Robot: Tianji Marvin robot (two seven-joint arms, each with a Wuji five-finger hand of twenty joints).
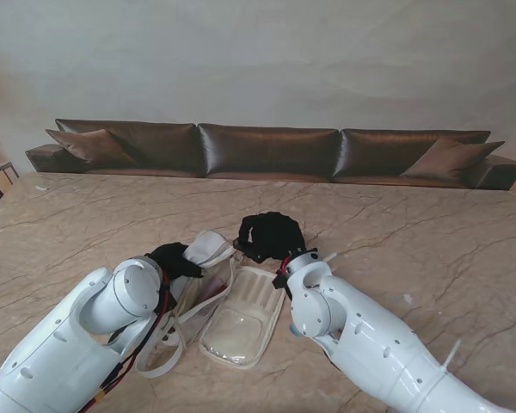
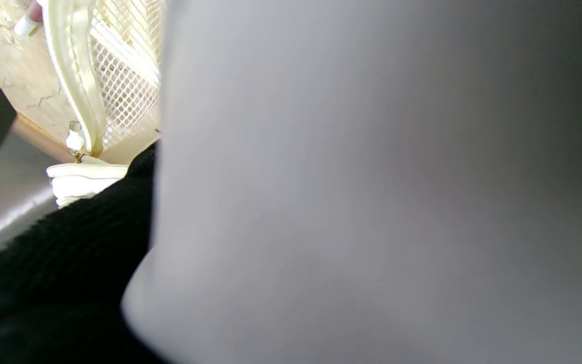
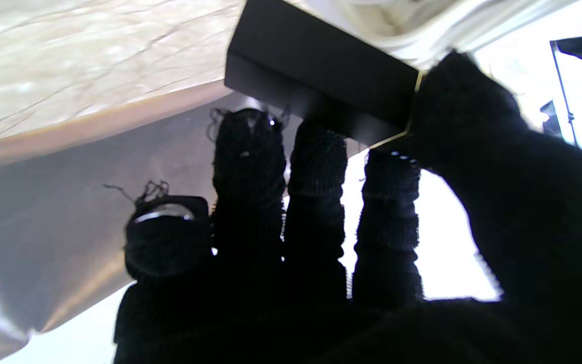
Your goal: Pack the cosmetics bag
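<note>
Your backdrop is a pale wall and a long brown leather sofa (image 1: 271, 151) running behind the beige marble-veined counter (image 1: 413, 232). On that counter, between the two white arms, lies the cream cosmetics bag (image 1: 241, 318), unzipped and spread flat, with a clear plastic pocket on the half nearer to you and a white looped strap (image 1: 168, 353) trailing off on its left side.

Your black-gloved left hand (image 1: 170, 258) sits at the bag's far left corner, with a white rounded item (image 1: 208, 248) against it; whether its fingers grip that item you cannot tell from the stand view. The left wrist view is mostly filled by a blurred grey-white surface (too close to identify), but at its edge it shows what the stand view misses: a white mesh inner pocket (image 2: 129, 76) of the bag, its padded cream rim (image 2: 76, 76) and a small metal zip pull (image 2: 75, 139).

Your black-gloved right hand (image 1: 271, 234) hovers just beyond the bag's far edge. Only the right wrist view shows its fingers (image 3: 316, 167): four lie extended, side by side, and the thumb and fingertips hold a dark box-like block between them.
</note>
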